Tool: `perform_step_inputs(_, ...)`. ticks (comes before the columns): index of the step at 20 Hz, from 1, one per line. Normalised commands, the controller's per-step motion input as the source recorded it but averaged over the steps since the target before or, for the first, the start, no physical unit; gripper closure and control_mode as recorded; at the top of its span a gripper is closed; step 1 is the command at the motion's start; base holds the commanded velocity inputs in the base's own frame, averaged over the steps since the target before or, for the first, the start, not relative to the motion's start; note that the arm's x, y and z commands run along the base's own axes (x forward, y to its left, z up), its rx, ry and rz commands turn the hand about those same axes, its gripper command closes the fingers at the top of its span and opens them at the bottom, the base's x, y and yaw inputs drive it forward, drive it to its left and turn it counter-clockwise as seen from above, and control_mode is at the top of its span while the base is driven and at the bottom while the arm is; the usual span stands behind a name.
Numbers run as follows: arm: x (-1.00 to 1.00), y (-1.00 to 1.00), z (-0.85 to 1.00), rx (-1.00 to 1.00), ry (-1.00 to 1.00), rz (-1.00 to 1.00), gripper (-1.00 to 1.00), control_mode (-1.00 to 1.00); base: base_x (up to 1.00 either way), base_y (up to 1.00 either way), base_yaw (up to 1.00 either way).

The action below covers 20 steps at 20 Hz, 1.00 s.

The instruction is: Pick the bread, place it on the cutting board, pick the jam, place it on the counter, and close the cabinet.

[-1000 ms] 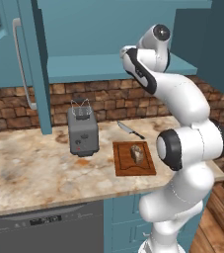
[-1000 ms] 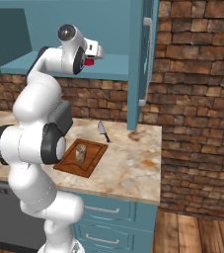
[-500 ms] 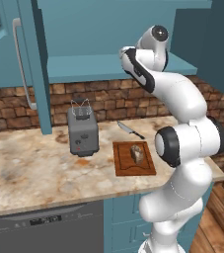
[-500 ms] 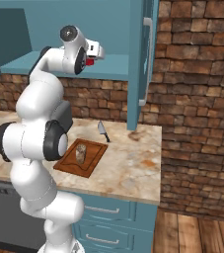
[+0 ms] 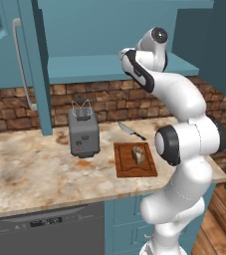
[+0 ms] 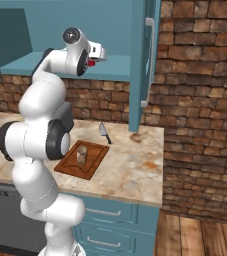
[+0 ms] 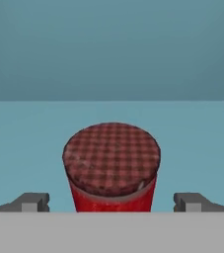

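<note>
Teal shelf [image 7: 34, 128], jam [image 7: 111, 165] upright between spread claw [image 7: 111, 201] fingertips

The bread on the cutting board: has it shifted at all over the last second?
No. The bread sits at the same spot on the cutting board, right of the toaster and below the knife, as before.

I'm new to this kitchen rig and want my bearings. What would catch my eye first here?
First, the white arm reaching up into the open teal cabinet, where the hand view shows the gripper open on either side of the red jam on the shelf. Below, the bread sits on the cutting board on the marbled counter, right of a grey toaster and in front of a knife.
</note>
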Motion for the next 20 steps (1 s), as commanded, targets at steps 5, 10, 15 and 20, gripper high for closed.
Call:
perform_step_inputs(5, 0.11, 0.0, 0.0, 0.0, 0.0, 0.0, -1.0, -1.0, 0.0, 0.0, 0.0)
perform_step_inputs(10, 0.12, 0.0, 0.0, 0.0, 0.0, 0.0, -1.0, -1.0, 0.0, 0.0, 0.0)
perform_step_inputs(15, 0.1, 0.0, 0.0, 0.0, 0.0, 0.0, -1.0, -1.0, 0.0, 0.0, 0.0)
perform_step_inputs(20, 0.03, 0.01, 0.0, 0.0, 0.0, 0.01, -1.0, -1.0, 0.0, 0.0, 0.0)
